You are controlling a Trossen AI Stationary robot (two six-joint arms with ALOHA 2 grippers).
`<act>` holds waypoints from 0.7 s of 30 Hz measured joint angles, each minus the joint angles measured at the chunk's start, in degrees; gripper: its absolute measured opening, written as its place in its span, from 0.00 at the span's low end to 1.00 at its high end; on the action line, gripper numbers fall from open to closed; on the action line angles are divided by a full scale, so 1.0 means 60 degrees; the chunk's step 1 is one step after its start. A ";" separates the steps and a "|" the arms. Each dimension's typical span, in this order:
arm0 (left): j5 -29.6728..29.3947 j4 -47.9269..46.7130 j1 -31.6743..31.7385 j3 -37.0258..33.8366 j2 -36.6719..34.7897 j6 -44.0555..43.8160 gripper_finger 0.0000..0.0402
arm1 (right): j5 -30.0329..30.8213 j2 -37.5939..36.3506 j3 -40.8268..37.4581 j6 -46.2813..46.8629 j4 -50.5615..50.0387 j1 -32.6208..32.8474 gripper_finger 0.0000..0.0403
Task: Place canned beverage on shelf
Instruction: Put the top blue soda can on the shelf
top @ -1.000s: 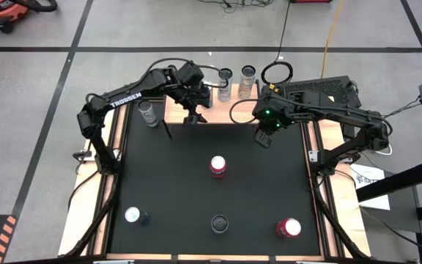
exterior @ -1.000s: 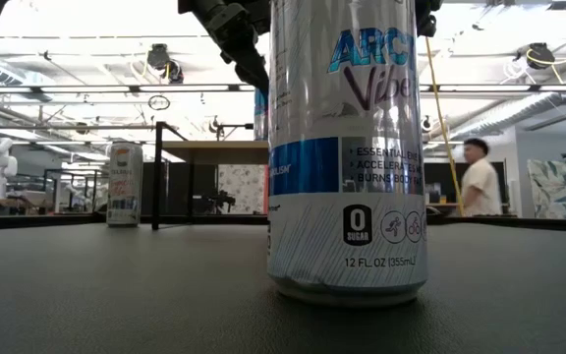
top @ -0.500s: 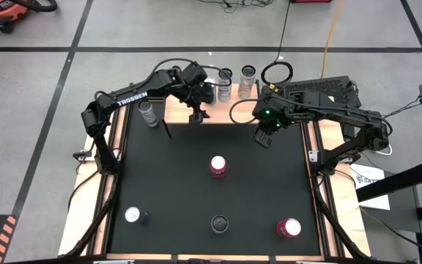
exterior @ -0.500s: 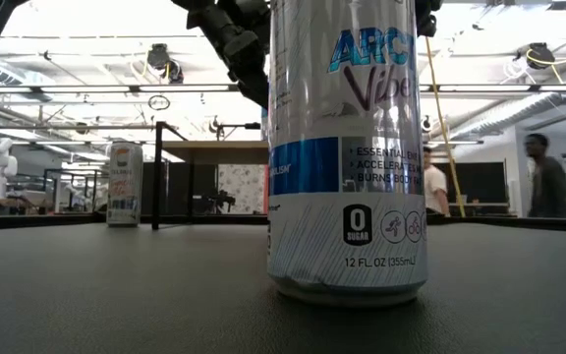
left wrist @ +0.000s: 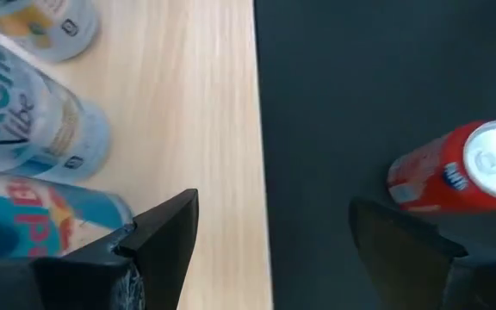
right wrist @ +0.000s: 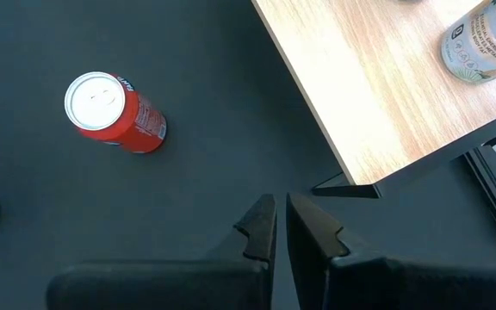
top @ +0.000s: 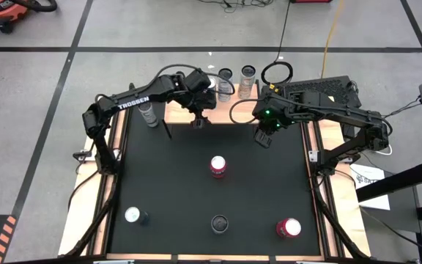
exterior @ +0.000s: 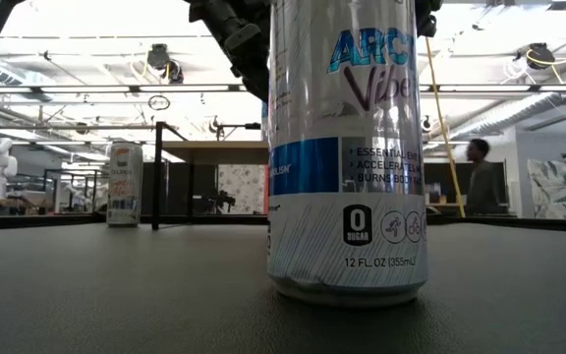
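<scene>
The left hand (left wrist: pixel 265 250) hangs released, fingers spread and holding nothing, over the front edge of the shelf (left wrist: pixel 205 120). Just beside its left finger stand three cans (left wrist: pixel 33 129) on the board; off past its right finger a red can (left wrist: pixel 455 176) stands on the black worktop (left wrist: pixel 343 86). The right hand (right wrist: pixel 278 231) hovers clenched and empty by the shelf's other corner, another red can (right wrist: pixel 114 112) farther out.

the left arm reaches across the far edge of the worktop, its end effector (top: pixel 198 117) pointing down with fingers (left wrist: pixel 166 232) spread wide and empty. the right arm bends inward, its end effector (top: pixel 263 138) closed, fingers (right wrist: pixel 259 226) nearly touching.
</scene>
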 joint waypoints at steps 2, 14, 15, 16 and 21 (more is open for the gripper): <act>-0.0493 0.0003 -0.0104 0.0000 -0.0065 0.0146 0.75 | 0.0000 0.0000 0.0000 0.0000 0.0000 0.0000 0.03; -0.1570 -0.0138 -0.0086 0.0461 -0.0131 0.0531 0.75 | 0.0000 0.0000 0.0000 0.0000 -0.0003 0.0000 0.03; -0.1570 -0.0286 -0.0086 0.0578 -0.0172 0.0552 0.75 | 0.0000 0.0000 0.0000 0.0000 0.0000 0.0000 0.03; -0.1570 -0.0456 -0.0089 0.0697 -0.0205 0.0573 0.75 | 0.0000 0.0000 0.0000 -0.0004 0.0000 0.0000 0.03; -0.1560 -0.0719 -0.0086 0.1326 -0.0449 0.0702 0.75 | 0.0000 0.0000 0.0002 -0.0036 0.0000 0.0000 0.03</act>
